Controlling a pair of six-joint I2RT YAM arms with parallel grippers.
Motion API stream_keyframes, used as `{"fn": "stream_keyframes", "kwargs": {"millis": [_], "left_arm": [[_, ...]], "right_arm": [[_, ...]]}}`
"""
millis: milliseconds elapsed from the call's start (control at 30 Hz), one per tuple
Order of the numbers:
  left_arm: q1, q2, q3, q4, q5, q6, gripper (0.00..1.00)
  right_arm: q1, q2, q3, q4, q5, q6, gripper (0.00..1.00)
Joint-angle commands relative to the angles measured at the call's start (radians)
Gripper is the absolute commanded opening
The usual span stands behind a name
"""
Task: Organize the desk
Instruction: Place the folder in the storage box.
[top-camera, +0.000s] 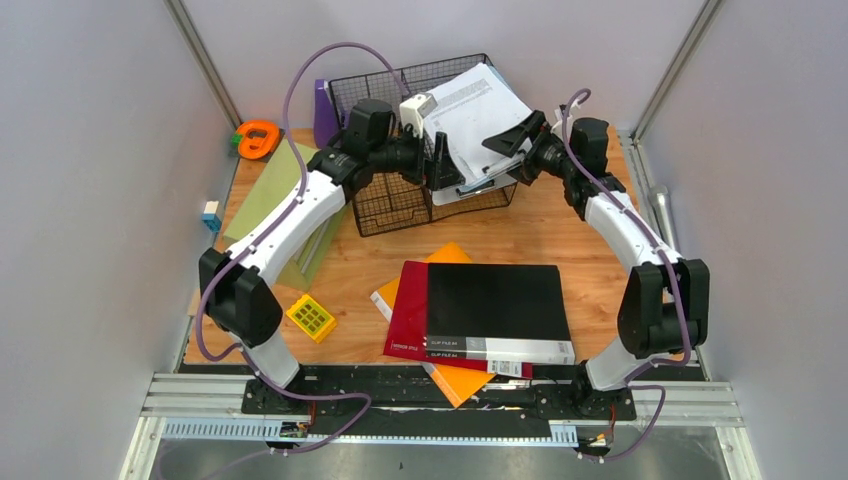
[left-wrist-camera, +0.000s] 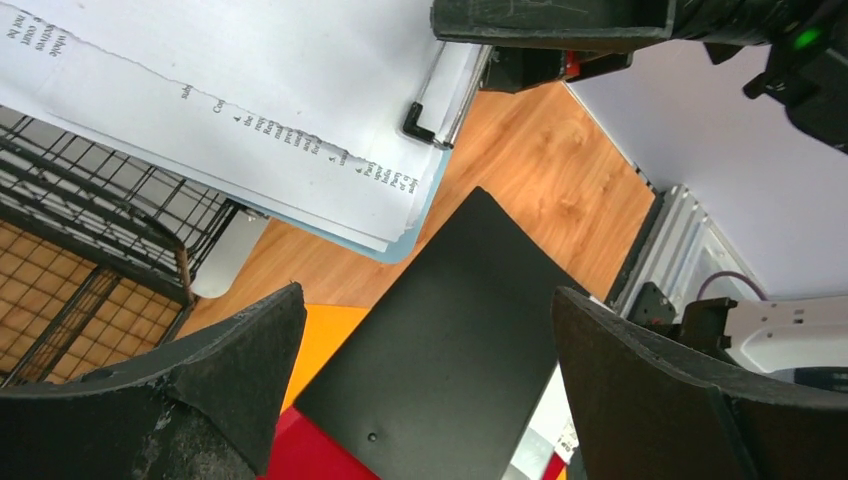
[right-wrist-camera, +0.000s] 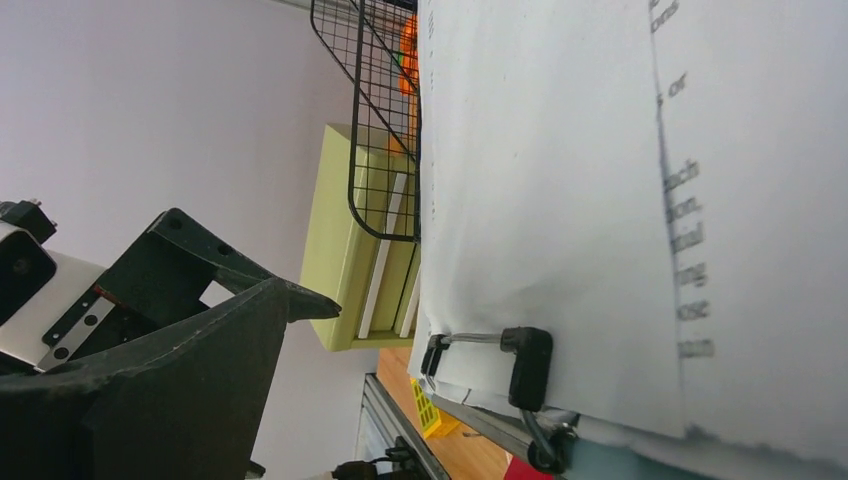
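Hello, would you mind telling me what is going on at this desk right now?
Two robot arms are tidying the desk. Both reach to the wire basket at the far side, where a clipboard of papers lies tilted over its rim. The right gripper stands open at the clipboard's clip end. The left gripper is open and empty beside it. A black folder lies nearer the bases.

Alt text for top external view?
Open left pincer and open right pincer flank a clipboard of papers lying across a wire basket at the far side of the desk. Black, red and orange folders lie stacked in front.
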Motion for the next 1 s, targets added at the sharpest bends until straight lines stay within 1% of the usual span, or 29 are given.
{"fn": "stream_keyframes", "kwargs": {"millis": [0, 33, 100, 133, 167, 200, 233, 267, 300, 367, 433, 500, 567, 633, 833, 967], "left_arm": [[-0.002, -0.094, -0.028, 0.008, -0.084, 0.101, 1.00], [-0.011, -0.100, -0.027, -0.001, -0.094, 0.121, 1.00], [-0.043, -0.100, -0.005, -0.039, -0.149, 0.245, 1.00], [-0.056, -0.101, 0.000, -0.059, -0.197, 0.281, 1.00], [-0.087, -0.101, 0.009, -0.067, -0.221, 0.354, 1.00], [-0.104, -0.098, 0.012, -0.078, -0.276, 0.390, 1.00], [-0.141, -0.096, 0.021, -0.083, -0.306, 0.463, 1.00], [-0.180, -0.088, 0.026, -0.091, -0.369, 0.497, 1.00], [-0.200, -0.083, 0.034, -0.092, -0.402, 0.561, 1.00], [-0.249, -0.065, 0.049, -0.092, -0.503, 0.637, 1.00], [-0.291, -0.030, 0.065, -0.089, -0.565, 0.695, 1.00], [-0.325, -0.005, 0.082, -0.089, -0.616, 0.741, 1.00], [-0.351, 0.015, 0.090, -0.089, -0.650, 0.772, 1.00], [-0.376, 0.032, 0.089, -0.088, -0.679, 0.795, 1.00], [-0.392, 0.097, 0.106, -0.072, -0.796, 0.880, 1.00], [-0.392, 0.153, 0.144, -0.063, -0.860, 0.941, 1.00]], "right_arm": [[0.001, -0.064, 0.041, -0.043, -0.025, -0.107, 0.88], [0.000, -0.069, 0.047, -0.062, -0.025, -0.138, 0.88], [-0.008, -0.082, 0.057, -0.131, -0.008, -0.216, 0.88], [-0.017, -0.090, 0.056, -0.149, -0.001, -0.245, 0.88], [-0.027, -0.098, 0.054, -0.169, 0.003, -0.270, 0.88], [-0.037, -0.105, 0.052, -0.178, 0.007, -0.289, 0.88], [-0.049, -0.111, 0.051, -0.195, 0.012, -0.305, 0.88], [-0.062, -0.118, 0.050, -0.204, 0.013, -0.318, 0.88], [-0.076, -0.123, 0.048, -0.212, 0.014, -0.331, 0.88], [-0.103, -0.132, 0.047, -0.222, 0.012, -0.353, 0.87], [-0.114, -0.134, 0.051, -0.223, 0.012, -0.367, 0.87], [-0.154, -0.126, 0.064, -0.222, -0.006, -0.368, 0.84], [-0.163, -0.106, 0.082, -0.224, -0.037, -0.363, 0.80], [-0.165, -0.091, 0.096, -0.225, -0.063, -0.356, 0.74], [-0.163, -0.035, 0.140, -0.225, -0.108, -0.338, 0.55], [-0.159, 0.002, 0.173, -0.225, -0.116, -0.333, 0.48]]}}
